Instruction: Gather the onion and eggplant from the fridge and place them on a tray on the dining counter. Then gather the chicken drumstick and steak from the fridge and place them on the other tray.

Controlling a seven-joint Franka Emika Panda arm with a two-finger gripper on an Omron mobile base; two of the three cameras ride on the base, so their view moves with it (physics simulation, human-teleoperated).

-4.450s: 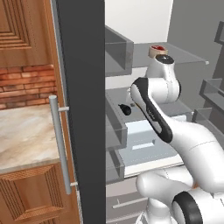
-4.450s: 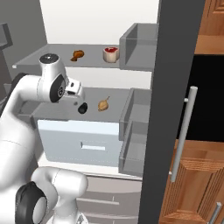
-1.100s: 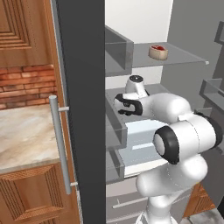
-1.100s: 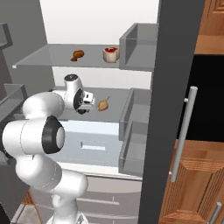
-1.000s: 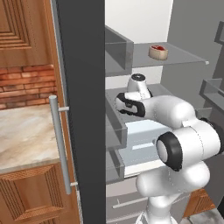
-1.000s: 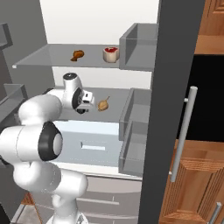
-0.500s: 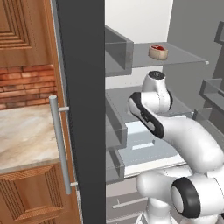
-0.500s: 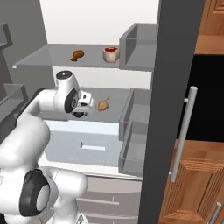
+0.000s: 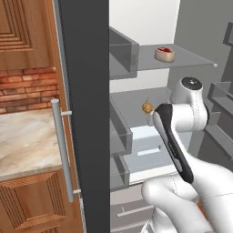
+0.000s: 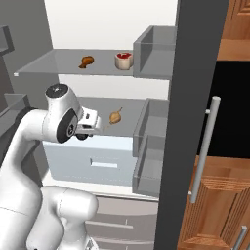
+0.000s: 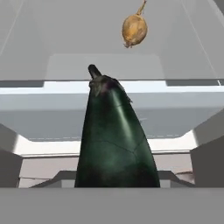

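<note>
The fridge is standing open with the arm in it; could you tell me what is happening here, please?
The white arm is reaching into the open fridge at the middle shelf. In the hand view, a dark eggplant runs straight out from the end effector, apparently gripped there. The onion lies on the middle shelf beyond it. On the top shelf, the chicken drumstick and the steak sit side by side, untouched.

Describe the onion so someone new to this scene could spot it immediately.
Start at the open fridge and find its middle shelf, under the glass shelf holding the chicken drumstick and steak. The onion lies there alone: a small golden-tan bulb with a thin stalk, unlike the long dark eggplant nearer the camera in the hand view.
</note>
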